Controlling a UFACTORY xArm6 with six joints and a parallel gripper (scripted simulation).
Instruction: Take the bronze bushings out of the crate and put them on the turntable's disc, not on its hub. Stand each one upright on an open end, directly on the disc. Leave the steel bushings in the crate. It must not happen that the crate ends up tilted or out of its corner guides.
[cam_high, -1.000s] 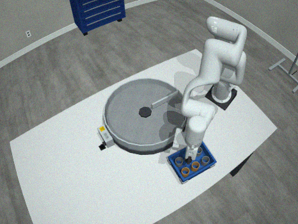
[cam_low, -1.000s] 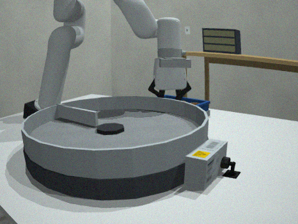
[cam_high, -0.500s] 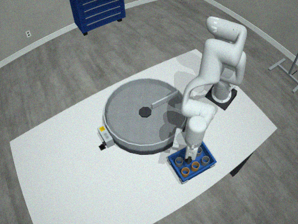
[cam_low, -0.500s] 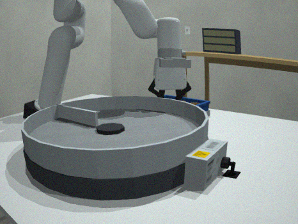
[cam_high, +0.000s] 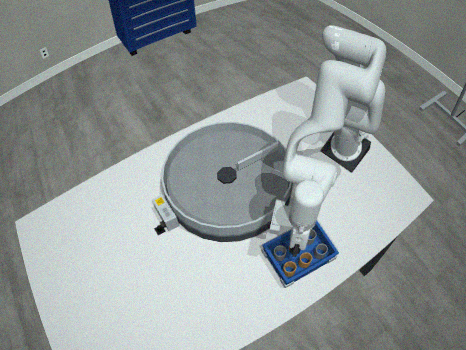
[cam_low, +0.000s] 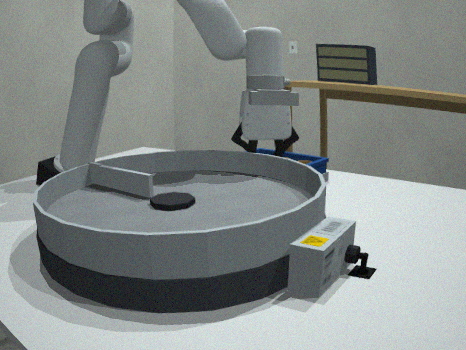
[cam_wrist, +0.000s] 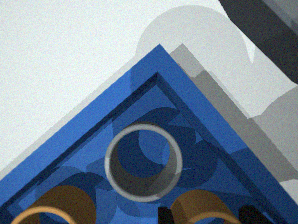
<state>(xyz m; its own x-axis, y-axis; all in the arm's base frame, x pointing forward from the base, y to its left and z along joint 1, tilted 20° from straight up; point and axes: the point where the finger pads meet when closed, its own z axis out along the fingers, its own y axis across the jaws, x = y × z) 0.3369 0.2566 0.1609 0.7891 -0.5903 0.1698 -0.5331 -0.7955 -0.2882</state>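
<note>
Room: plain grey walls, white baseboard, grey wood-look floor, outlet (cam_high: 44, 52) on wall. Blue drawer cabinet (cam_high: 155, 22) at far left in top view. Exterior view: wooden bench (cam_low: 380, 90) at far right, dark-framed drawer unit (cam_low: 343, 63) on it.
</note>
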